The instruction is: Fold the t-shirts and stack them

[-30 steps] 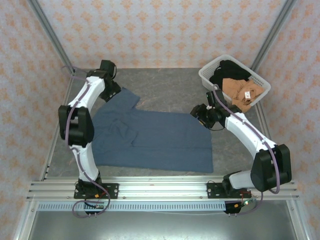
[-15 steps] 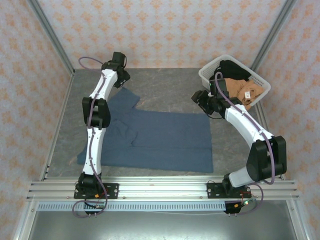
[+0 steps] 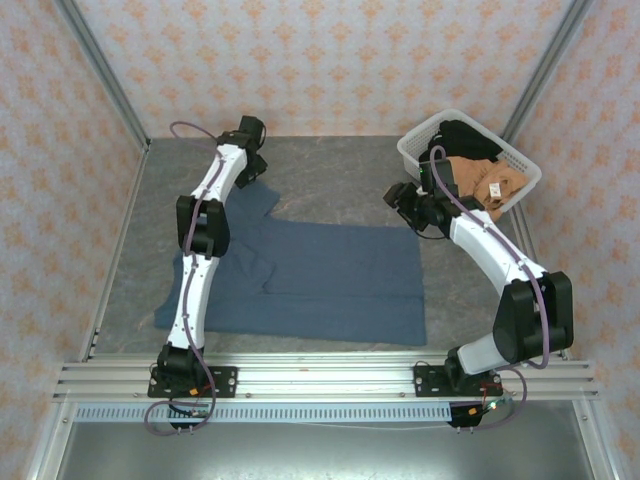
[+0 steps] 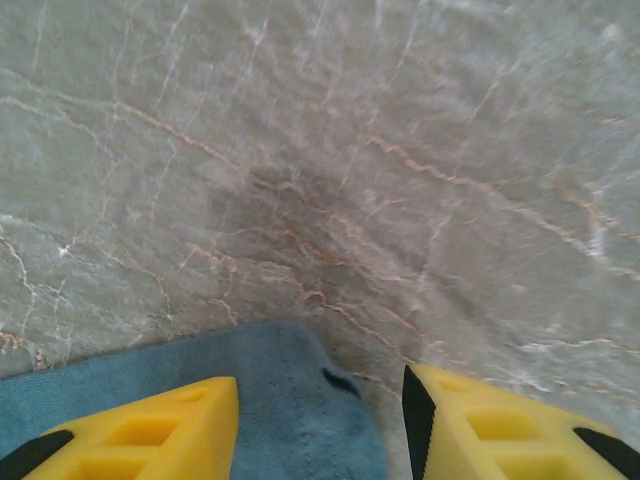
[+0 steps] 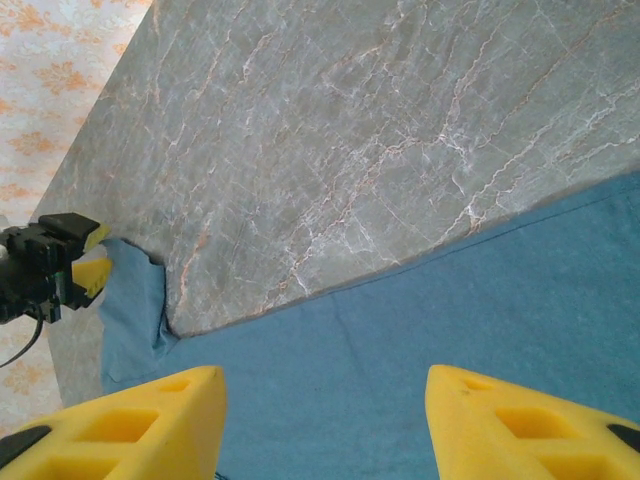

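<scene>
Got the left arm stretched far back, left tool (image 4: 318,402) half open over the slate-blue tee's (image 3: 330,275) sleeve, gripping nothing. Got the right arm bent, right tool (image 5: 322,402) likewise parted, empty.

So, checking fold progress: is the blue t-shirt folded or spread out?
Spread out: the blue t-shirt lies flat across the table, a sleeve sticking out.

No writing, brand, number or sign can be read. The small white tag (image 3: 495,189) on the tan-brown cloth t-shirt (image 3: 468,177), lying in the white plastic lattice basket (image 3: 412,157), is too small to tell whether it carries any print.
</scene>
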Available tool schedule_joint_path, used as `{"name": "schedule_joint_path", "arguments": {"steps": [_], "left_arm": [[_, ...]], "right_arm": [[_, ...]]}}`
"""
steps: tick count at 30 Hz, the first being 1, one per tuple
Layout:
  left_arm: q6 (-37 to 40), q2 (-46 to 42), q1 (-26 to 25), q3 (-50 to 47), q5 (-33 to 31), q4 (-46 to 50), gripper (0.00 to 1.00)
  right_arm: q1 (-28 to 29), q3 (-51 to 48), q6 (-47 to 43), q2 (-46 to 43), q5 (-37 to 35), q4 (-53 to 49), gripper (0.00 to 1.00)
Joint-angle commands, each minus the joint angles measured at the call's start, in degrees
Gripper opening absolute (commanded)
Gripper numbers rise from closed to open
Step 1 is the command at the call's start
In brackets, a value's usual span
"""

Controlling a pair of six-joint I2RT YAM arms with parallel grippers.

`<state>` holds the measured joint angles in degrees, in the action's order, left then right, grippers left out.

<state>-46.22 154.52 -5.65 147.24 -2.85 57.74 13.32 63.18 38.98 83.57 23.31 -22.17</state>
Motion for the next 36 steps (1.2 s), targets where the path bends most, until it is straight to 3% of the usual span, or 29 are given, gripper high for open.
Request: {"name": "schedule_joint_path", "arguments": {"steps": [1, 6, 13, 18, 25, 36], "left_arm": [[-0.4, 3.6, 0.3, 2.9, -4.7, 6.2, 0.46], [-0.9, 5.7, 0.3, 3.5, -4.0, 9.8, 0.35], [-0.2, 2.6, 0.3, 1.3, -2.7, 11.3, 0.01], [0.2, -5.0, 0.1, -2.2, -3.4, 8.2, 0.00], [1.8, -11.3, -0.8, -5.4, -1.2, 6.8, 0.00], [4.5, -15.0, -1.1, -10.2, 1.1, 6.0, 0.00]], "right_arm": [[-0.4, -1.7, 0.7, -2.3, -1.3, 0.3, 0.55], [-0.4, -3.3, 0.7, -4.0, -1.5, 0.0, 0.55], [-1.0, -3.4, 0.0, -3.7, -5.6, -2.5, 0.54], [-2.2, -1.3, 2.4, 1.5, -14.7, -8.6, 0.47], [-3.0, 2.2, 7.1, 12.2, -21.4, -8.1, 0.41], [-3.1, 13.1, 3.1, 28.4, -24.5, -11.5, 0.39]]}}
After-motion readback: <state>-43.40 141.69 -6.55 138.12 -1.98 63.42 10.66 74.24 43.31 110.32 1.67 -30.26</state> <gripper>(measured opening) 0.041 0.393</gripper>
